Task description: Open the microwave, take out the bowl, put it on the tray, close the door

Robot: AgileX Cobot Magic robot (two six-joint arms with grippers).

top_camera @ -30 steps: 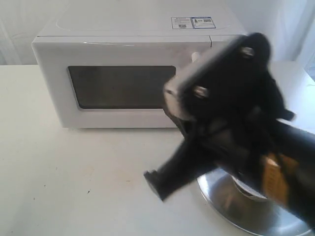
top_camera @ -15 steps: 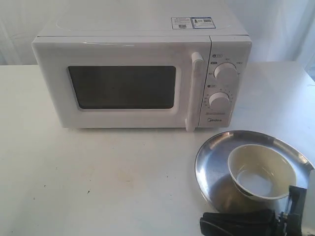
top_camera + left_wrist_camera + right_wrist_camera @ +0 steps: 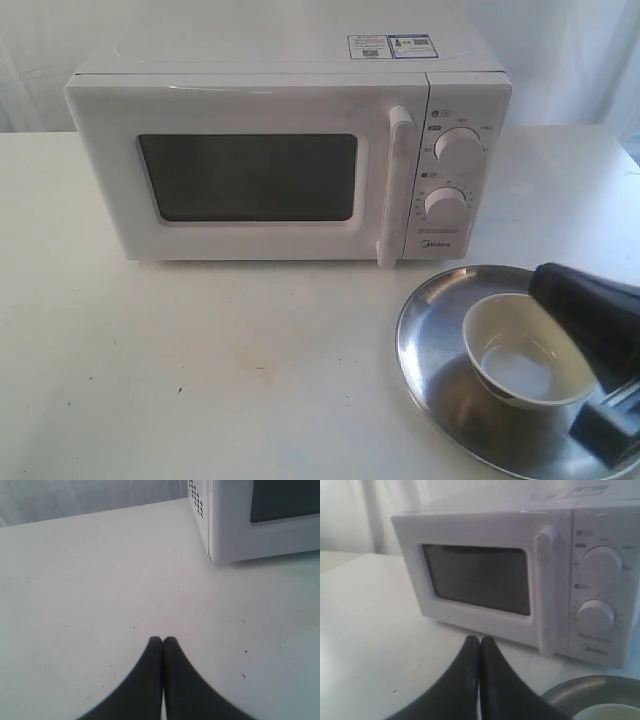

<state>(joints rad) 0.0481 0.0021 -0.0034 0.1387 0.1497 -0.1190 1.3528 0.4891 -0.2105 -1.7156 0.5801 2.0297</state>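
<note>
White curtain [image 3: 40,50] backed a pale desk [image 3: 200,370], and on it we logged the following. Item: the microwave [image 3: 290,90], boxy and white, at the middle of the desk's far edge, with two round knobs [image 3: 459,148] and stickers [image 3: 392,46] on its top. Item: the door [image 3: 250,245], dark window, vertical bar handle [image 3: 397,185], which looked flush and shut. Item: the tray [image 3: 430,340], round brushed steel with a raised rim, toward the near right corner. Item: the bowl [image 3: 525,350], small, cream, darker rim, upright on the tray and apparently empty. Item: the right arm [image 3: 590,320], dark, above the tray's right side, beside the bowl; we could not tell whether it touched the bowl. Item: the right gripper [image 3: 480,642], fingers pressed together with nothing between them, pointed at the microwave. Item: the left gripper [image 3: 163,641], likewise closed and empty, above bare desk near the microwave's corner. We judged every step done, the bowl out and the door closed. What remained called only for lifting the right arm clear without knocking the bowl or tray.
</note>
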